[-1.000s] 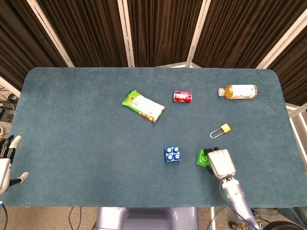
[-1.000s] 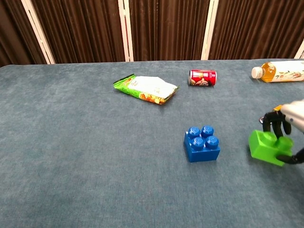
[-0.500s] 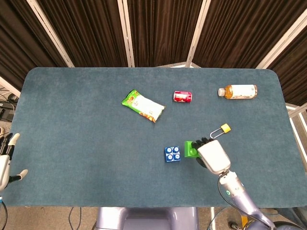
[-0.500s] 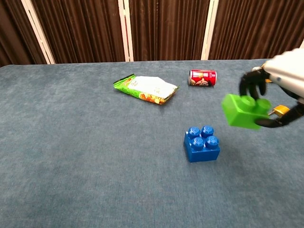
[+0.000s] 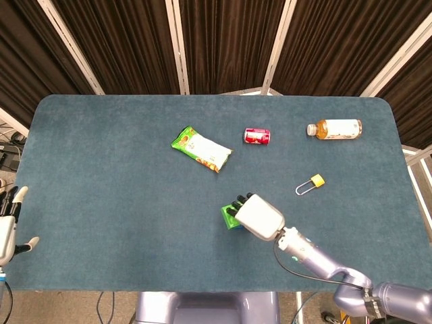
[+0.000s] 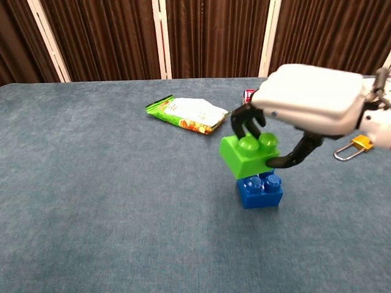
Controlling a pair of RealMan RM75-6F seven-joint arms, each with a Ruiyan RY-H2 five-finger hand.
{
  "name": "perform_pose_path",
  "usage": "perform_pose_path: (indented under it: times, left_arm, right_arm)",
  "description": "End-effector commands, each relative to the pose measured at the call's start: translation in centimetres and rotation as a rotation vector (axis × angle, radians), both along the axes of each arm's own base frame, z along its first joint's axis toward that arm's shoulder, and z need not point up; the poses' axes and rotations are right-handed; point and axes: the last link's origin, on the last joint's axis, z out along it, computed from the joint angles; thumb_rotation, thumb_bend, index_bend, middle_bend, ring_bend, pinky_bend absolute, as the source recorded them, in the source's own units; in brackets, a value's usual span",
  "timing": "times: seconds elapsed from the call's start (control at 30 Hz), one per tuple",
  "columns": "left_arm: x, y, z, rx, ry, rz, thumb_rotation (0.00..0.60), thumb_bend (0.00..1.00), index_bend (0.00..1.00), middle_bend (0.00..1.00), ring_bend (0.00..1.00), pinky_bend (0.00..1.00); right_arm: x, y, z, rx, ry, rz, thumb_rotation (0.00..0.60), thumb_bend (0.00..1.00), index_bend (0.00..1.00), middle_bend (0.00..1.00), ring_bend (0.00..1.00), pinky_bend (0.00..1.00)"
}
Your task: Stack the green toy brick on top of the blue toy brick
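My right hand (image 6: pixel 305 104) grips the green toy brick (image 6: pixel 247 157) and holds it just above the blue toy brick (image 6: pixel 261 191), tilted and shifted a little to the left of it. In the head view the right hand (image 5: pixel 259 216) covers the blue brick almost entirely; only a corner of the green toy brick (image 5: pixel 230 216) shows at the hand's left. My left hand (image 5: pixel 9 226) hangs off the table's near left edge, fingers apart and holding nothing.
On the blue table (image 5: pixel 108 175) lie a green snack bag (image 5: pixel 201 149), a red can (image 5: pixel 256 136), a tea bottle (image 5: pixel 335 128) at the far right and a yellow padlock (image 5: pixel 310 183) right of my hand.
My right hand has carried the green brick up off the table and leftward, from right of the blue brick to directly over it. The left hand has not moved.
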Motion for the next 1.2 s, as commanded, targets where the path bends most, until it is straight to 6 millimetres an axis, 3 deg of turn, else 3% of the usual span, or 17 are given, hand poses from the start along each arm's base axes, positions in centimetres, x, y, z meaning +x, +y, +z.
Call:
perform_pose_path:
  times: [0.03,1.2]
  left_arm:
    - [0.0,-0.1,0.2,0.006,-0.003,0.000,0.600,0.00,0.00,0.00,0.00,0.00]
    - [0.2,-0.2,-0.2,-0.009,0.003,-0.013,0.600,0.00,0.00,0.00,0.00,0.00]
  right_arm:
    - [0.8,0.1,-1.2,0.000,0.049,0.037,0.600,0.39,0.45,0.54,0.47,0.69]
    - [-2.1,-0.9,-1.6,-0.023,0.132,-0.082,0.600,0.39,0.47,0.57,0.48,0.70]
